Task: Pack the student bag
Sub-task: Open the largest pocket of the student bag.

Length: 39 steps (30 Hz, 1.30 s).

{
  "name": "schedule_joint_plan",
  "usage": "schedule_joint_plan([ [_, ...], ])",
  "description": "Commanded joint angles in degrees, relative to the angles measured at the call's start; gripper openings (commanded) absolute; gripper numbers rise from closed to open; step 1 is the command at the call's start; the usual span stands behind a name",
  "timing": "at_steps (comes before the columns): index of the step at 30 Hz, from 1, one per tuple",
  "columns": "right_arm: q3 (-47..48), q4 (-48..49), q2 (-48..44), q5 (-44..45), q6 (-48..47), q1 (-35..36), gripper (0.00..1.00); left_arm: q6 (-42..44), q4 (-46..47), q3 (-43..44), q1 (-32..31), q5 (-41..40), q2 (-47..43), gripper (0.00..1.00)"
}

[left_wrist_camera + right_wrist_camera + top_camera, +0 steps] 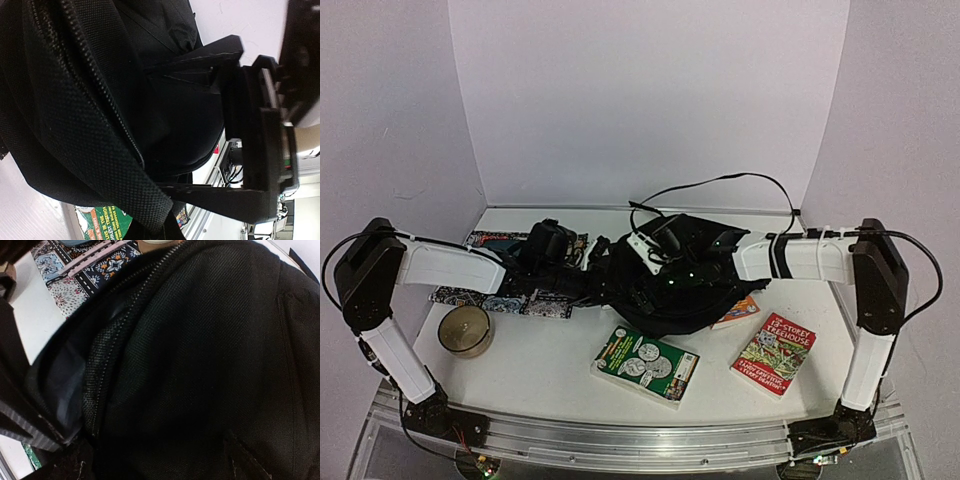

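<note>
The student bag [675, 285] is a large black backpack lying mid-table. My left gripper [588, 272] is at the bag's left side. In the left wrist view the bag's zipper edge [115, 150] runs down into my left gripper [162, 232], which is shut on it. My right gripper [655, 248] reaches over the bag from the right. The left wrist view shows the right gripper [162, 127] open, its fingers [215, 194] wide apart above and below the bag's bulge. The right wrist view is filled by the bag's fabric [210, 365], with its unzipped mouth [65, 380] at the left.
A green book [645, 363] and a red book [773, 352] lie in front of the bag. An orange book [737, 312] sits partly under its right edge. A patterned flat item [500, 298] and a round tin [465, 330] are at the left.
</note>
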Motion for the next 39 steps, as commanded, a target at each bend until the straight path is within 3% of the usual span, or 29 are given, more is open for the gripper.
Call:
schedule_joint_plan([
  [1, 2.1, -3.7, 1.7, 0.0, -0.7, 0.2, 0.93, 1.4, 2.4, 0.6, -0.4, 1.2, -0.8, 0.0],
  [4, 1.7, -5.7, 1.8, 1.7, -0.7, 0.5, 0.94, 1.5, 2.3, 1.0, -0.4, 1.3, -0.6, 0.0],
  [8, 1.3, -7.6, 1.5, 12.1, 0.9, 0.5, 0.83, 1.5, 2.3, 0.7, -0.4, 1.3, -0.8, 0.0],
  [16, 2.0, -8.7, -5.4, 21.0, 0.6, 0.5, 0.38, 1.5, 2.3, -0.2, -0.4, 0.8, -0.6, 0.0],
  [19, 2.3, -9.8, -8.1, 24.3, -0.6, 0.4, 0.11, 1.7, 2.3, -0.2, -0.5, 0.9, -0.5, 0.0],
  [22, 2.4, -10.8, -10.0, 26.7, -1.8, 0.0, 0.02, 1.9, 2.2, -0.3, -0.5, 1.0, -0.1, 0.0],
  [32, 2.4, -11.3, -18.3, 27.2, -4.5, -10.4, 0.0, 2.4, 2.2, 1.6, -1.1, 2.8, 1.6, 0.0],
  [39, 3.6, -11.8, -18.9, 14.8, -0.3, -22.1, 0.0, 3.9, 2.3, 4.6, -3.8, 4.3, 3.0, 0.0],
])
